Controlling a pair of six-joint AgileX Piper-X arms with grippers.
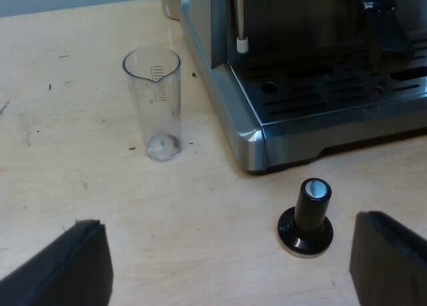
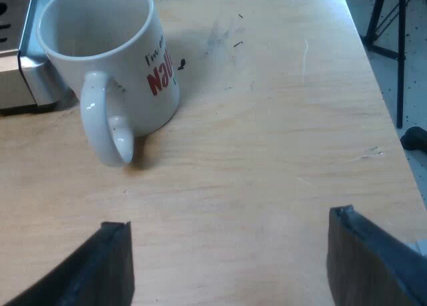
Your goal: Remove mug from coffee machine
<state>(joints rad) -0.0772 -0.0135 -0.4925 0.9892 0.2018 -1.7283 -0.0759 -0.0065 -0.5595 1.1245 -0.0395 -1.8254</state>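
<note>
The right hand (image 2: 228, 246) is wide open, its two black fingers (image 2: 100, 266) far apart, and it holds nothing and touches nothing; it hangs a little above the bare wooden tabletop (image 2: 280, 126). Seen from this hand, the white mug (image 2: 137, 79) stands at about 11 o'clock, upright on the tabletop and not on the machine. It is just beside the metal corner of the espresso machine (image 2: 37, 79), but I cannot tell if the two touch. The mug has red letters on its side, and its handle (image 2: 107, 129) points back toward the hand, at about 6 o'clock from the cup. The left hand (image 1: 227, 253) is also wide open and empty. At about 1 o'clock from it, near and slightly ahead of its fingers, the tamper (image 1: 307, 216) with the black knob stands on its base on the tabletop, just before the machine's corner. At about 11 o'clock stands the clear measuring glass (image 1: 157, 106), upright, apart from the machine.
</note>
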